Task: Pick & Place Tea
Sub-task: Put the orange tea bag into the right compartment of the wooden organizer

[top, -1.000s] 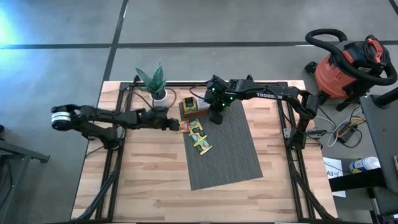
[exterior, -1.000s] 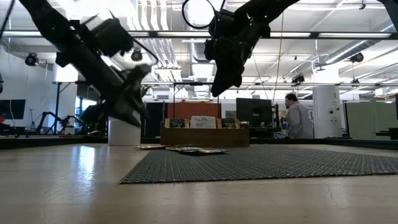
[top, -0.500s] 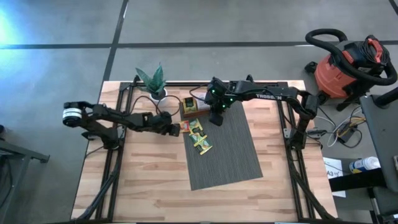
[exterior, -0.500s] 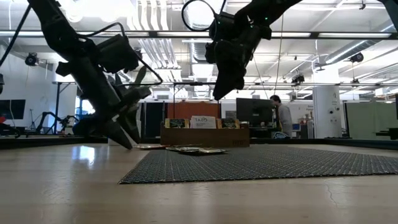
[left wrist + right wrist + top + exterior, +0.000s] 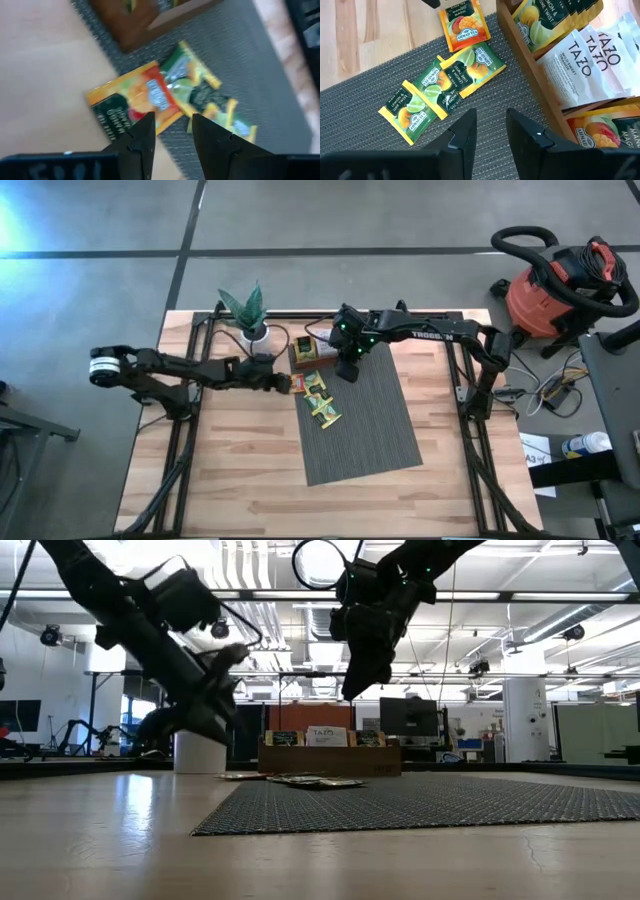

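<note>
Several tea sachets lie flat at the far left corner of the grey mat [image 5: 370, 430]. One is an orange sachet [image 5: 464, 25] that lies half on the bare wood [image 5: 131, 106]; the green-and-yellow ones [image 5: 442, 82] overlap beside it. My left gripper [image 5: 172, 134] hangs open just above the orange sachet's near corner, clear of the table in the low view [image 5: 222, 722]. My right gripper [image 5: 489, 129] is open too. It hovers higher, over the mat [image 5: 347, 371] between the sachets and the wooden tray [image 5: 308, 352].
The brown wooden tray [image 5: 555, 65] at the mat's far edge holds rows of upright sachets, some of them white. A plant in a white pot [image 5: 252, 325] stands at the far left of the table. The mat's near half and the wood around it lie bare.
My left gripper dipped toward the table by the orange sachet, then rose back to about its former height, still open. The sachets have not moved.
</note>
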You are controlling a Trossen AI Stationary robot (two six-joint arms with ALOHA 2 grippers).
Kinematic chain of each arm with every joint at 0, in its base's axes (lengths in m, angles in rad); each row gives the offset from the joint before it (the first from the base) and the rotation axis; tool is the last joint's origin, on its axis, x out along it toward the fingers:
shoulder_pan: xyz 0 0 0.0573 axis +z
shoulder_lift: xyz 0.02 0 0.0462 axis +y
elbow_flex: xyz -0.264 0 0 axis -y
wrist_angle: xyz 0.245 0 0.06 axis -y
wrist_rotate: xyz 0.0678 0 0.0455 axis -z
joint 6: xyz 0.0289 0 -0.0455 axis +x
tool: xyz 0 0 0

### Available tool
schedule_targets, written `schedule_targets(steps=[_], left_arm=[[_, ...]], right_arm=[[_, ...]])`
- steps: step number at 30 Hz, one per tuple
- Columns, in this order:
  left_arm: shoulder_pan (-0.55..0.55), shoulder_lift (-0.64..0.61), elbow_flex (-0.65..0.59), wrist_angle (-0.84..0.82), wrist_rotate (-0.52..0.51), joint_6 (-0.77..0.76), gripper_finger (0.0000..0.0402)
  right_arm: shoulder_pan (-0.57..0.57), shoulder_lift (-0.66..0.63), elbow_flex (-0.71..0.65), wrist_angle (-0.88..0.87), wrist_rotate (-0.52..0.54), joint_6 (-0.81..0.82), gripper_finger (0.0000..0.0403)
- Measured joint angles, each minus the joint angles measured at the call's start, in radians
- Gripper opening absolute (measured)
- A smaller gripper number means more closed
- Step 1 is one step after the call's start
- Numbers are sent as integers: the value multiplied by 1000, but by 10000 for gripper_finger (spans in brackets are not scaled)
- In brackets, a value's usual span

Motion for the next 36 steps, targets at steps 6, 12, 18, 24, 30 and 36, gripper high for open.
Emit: schedule_targets(steps=[6,12,18,24,30,36], left_arm=[[0,79,-4,0,-11,-10,124],[-1,160,16,2,27,-14,124],[-7,169,28,-47,105,-9,124],[-47,107,28,-209,113,11,124],[-115,60,26,-338,124,132,124],[-217,56,30,-349,124,330,124]], right_arm=[[0,0,-2,23,0,-9,98],[0,0,-4,26,0,-11,103],[0,0,-4,25,0,-11,97],[0,0,-4,24,0,-11,94],[2,0,-4,24,-5,7,101],[8,9,-4,29,-34,29,100]])
